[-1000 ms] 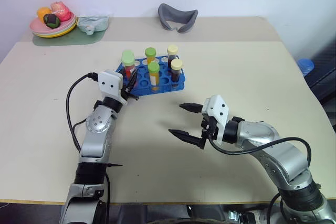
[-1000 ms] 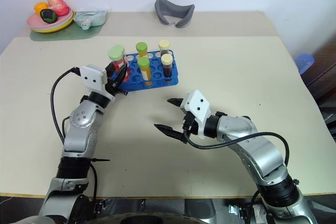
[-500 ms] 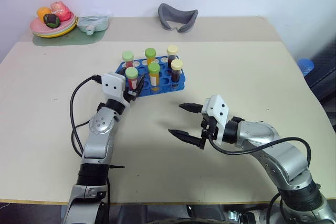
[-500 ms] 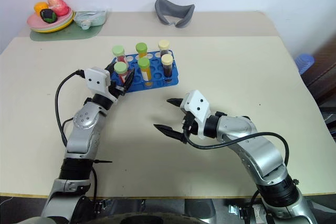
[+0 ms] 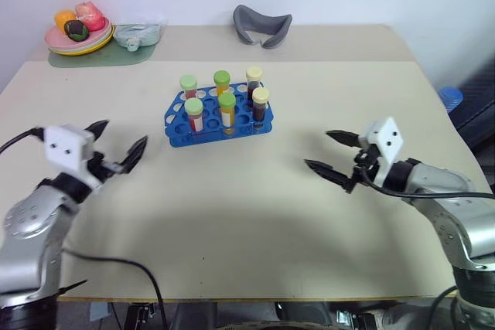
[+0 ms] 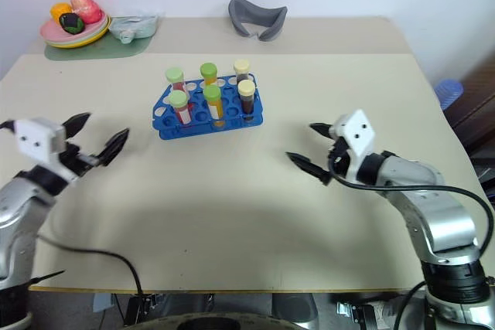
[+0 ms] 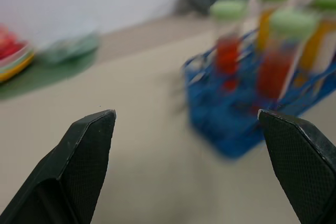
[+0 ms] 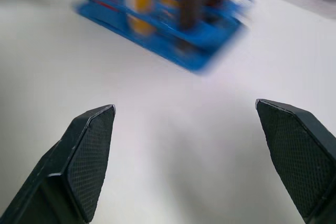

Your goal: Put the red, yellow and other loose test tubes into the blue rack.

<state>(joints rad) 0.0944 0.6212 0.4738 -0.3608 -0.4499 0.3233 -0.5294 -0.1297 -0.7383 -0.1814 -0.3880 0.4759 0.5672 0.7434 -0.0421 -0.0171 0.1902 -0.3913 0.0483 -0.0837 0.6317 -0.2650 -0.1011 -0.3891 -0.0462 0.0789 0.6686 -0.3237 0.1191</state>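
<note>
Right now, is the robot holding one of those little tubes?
No: the left end effector and right end effector are open and empty, and six tubes stand in the blue rack.

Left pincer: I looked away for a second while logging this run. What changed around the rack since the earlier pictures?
The left pincer set a green-capped red tube into the blue rack, let go, and pulled away to the robot's left, open and empty. The right pincer, open throughout, swung out to the robot's right. The rack and its five other tubes stayed put.
</note>
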